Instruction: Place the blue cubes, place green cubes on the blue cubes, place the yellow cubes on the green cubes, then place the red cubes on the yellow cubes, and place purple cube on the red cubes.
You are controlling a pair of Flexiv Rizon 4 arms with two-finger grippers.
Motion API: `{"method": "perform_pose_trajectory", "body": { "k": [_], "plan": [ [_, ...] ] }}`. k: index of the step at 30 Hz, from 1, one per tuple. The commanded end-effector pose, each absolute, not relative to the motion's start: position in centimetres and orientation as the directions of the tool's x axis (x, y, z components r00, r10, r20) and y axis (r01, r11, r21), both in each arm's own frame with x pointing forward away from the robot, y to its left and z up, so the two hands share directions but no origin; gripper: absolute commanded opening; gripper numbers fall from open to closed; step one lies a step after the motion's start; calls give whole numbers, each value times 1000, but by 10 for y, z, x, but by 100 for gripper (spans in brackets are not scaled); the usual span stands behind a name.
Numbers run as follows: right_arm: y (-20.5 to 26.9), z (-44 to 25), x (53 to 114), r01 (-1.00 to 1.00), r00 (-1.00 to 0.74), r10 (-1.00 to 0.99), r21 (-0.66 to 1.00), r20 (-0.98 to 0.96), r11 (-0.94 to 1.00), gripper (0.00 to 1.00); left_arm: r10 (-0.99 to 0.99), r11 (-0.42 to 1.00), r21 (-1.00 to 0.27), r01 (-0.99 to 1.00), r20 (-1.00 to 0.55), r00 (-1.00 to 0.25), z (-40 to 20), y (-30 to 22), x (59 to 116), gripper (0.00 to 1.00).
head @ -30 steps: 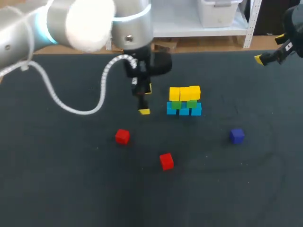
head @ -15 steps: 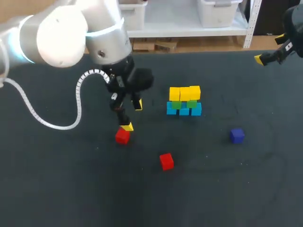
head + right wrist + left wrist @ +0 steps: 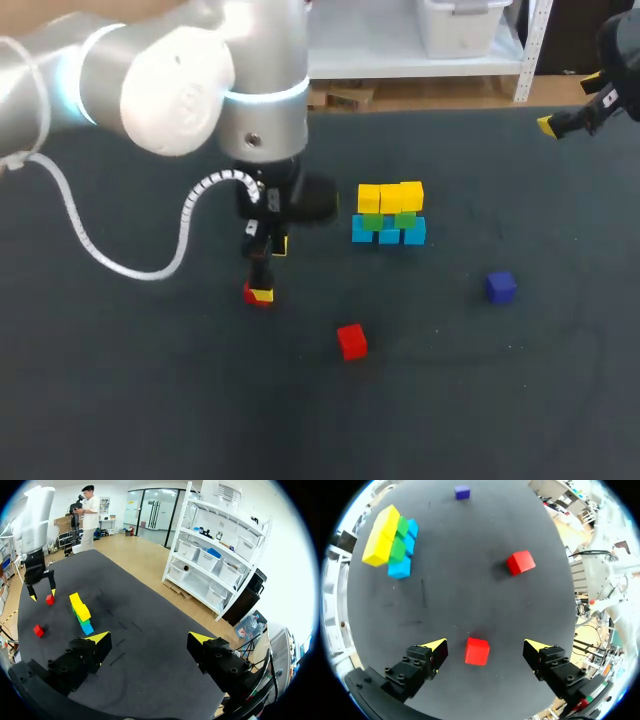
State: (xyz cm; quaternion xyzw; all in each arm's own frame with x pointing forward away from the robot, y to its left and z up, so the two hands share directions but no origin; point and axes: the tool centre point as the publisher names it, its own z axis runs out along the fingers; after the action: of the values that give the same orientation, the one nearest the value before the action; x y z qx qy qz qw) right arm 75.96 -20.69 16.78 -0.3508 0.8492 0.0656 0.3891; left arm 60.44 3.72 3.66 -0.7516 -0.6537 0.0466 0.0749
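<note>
The stack (image 3: 388,213) stands mid-table: cyan-blue cubes at the bottom, green in the middle, yellow on top. My left gripper (image 3: 270,270) hangs open over a red cube (image 3: 256,293), which it partly hides. In the left wrist view that red cube (image 3: 477,651) lies between the spread fingers of the left gripper (image 3: 486,647), touching neither. A second red cube (image 3: 351,341) lies nearer the front, and a purple cube (image 3: 500,286) sits to the right. My right gripper (image 3: 565,110) is held open high at the far right edge, with nothing in it.
The stack (image 3: 390,542), the other red cube (image 3: 520,562) and the purple cube (image 3: 462,492) lie ahead of my left gripper. From the right gripper (image 3: 150,638) the stack (image 3: 81,612) and my left arm (image 3: 35,555) show far off. Dark cloth covers the table (image 3: 150,400).
My left gripper has swung from beside the stack toward the front left and come down to above the red cube. The right arm has not moved.
</note>
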Motion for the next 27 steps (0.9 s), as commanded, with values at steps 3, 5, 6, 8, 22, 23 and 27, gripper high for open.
{"method": "perform_pose_trajectory", "body": {
  "k": [3, 5, 6, 8, 22, 23, 27],
  "plan": [
    [-205, 168, 756, -612, -454, -545, -197, -705, 766, 100, 991, -130, -112, 985, -17, 129, 30, 38, 586, 100],
    [-205, 168, 756, -612, -454, -545, -197, -705, 766, 100, 991, -134, -104, 986, -33, 131, 29, 41, 582, 100],
    [-205, 168, 756, -612, -454, -545, -197, -705, 766, 100, 990, -136, -98, 986, -41, 132, 27, 42, 580, 100],
    [-205, 168, 756, -612, -454, -545, -197, -705, 766, 100, 989, -149, -98, 984, -39, 146, 24, 46, 576, 100],
    [-205, 168, 756, -612, -454, -545, -197, -705, 766, 100, 985, -173, -67, 983, -17, 173, 11, 62, 575, 100],
    [-205, 168, 756, -612, -454, -545, -197, -705, 766, 100, 985, -171, -63, 983, -18, 170, 10, 62, 575, 100],
    [-205, 168, 756, -612, -454, -545, -197, -705, 766, 100, 985, -171, -58, 984, -19, 170, 8, 61, 578, 100]
  ]
}}
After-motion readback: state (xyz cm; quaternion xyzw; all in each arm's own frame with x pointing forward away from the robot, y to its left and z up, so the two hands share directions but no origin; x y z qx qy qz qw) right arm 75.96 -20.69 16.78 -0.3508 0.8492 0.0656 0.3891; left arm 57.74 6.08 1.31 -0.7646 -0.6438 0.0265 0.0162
